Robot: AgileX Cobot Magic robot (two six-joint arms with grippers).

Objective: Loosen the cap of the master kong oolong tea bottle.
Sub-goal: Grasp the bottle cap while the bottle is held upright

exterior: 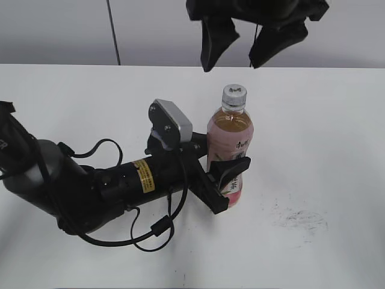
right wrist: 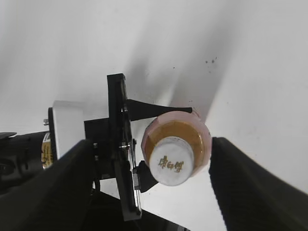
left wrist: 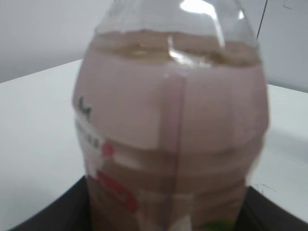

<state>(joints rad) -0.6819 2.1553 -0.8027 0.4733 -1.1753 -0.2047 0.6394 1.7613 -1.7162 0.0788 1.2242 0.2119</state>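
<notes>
The master kong oolong tea bottle (exterior: 230, 141) stands upright on the white table, pink-and-white label facing front. Its white ribbed cap (exterior: 234, 95) is on the neck. My left gripper (exterior: 225, 179) is shut on the bottle's lower body, fingers on both sides. The left wrist view shows the bottle (left wrist: 173, 139) filling the frame between the dark fingers. My right gripper (exterior: 242, 47) hangs open above the cap, not touching it. The right wrist view looks straight down on the cap (right wrist: 172, 160) and bottle (right wrist: 192, 127), which sit between its spread fingers (right wrist: 151, 178).
The white table (exterior: 325, 132) stretches around the bottle, with dark scuff marks (exterior: 304, 219) at the front right. My left arm (exterior: 90, 186) and its cables (exterior: 144, 232) lie across the left front. A grey wall stands behind.
</notes>
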